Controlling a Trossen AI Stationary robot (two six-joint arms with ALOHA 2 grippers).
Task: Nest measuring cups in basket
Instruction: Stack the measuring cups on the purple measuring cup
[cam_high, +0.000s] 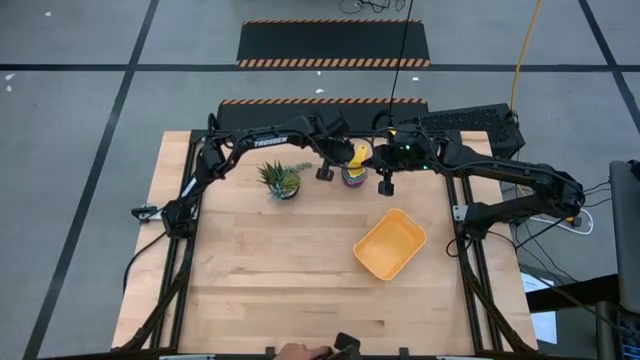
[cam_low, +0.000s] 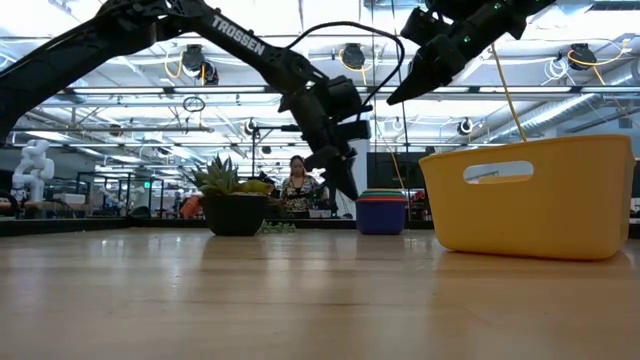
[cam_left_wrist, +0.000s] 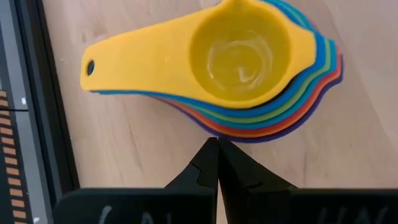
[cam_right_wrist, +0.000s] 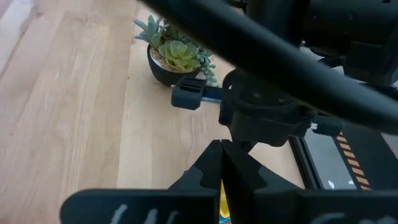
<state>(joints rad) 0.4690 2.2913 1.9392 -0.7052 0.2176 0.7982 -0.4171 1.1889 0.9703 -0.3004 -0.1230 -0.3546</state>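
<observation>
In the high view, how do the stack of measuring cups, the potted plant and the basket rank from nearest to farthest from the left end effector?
The left end effector is shut, at the table's far edge.
1. Stack of measuring cups: right beside it, at the far middle of the table.
2. Potted plant: further toward the left arm's side.
3. Basket: farthest, toward the right arm's side, empty.

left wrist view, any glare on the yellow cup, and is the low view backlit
Left wrist view: pale sheen inside the yellow cup, with the stack's soft shadow on the wood. Low view: bright ceiling lights leave both arms as dark silhouettes, while the basket stays clearly lit.
</observation>
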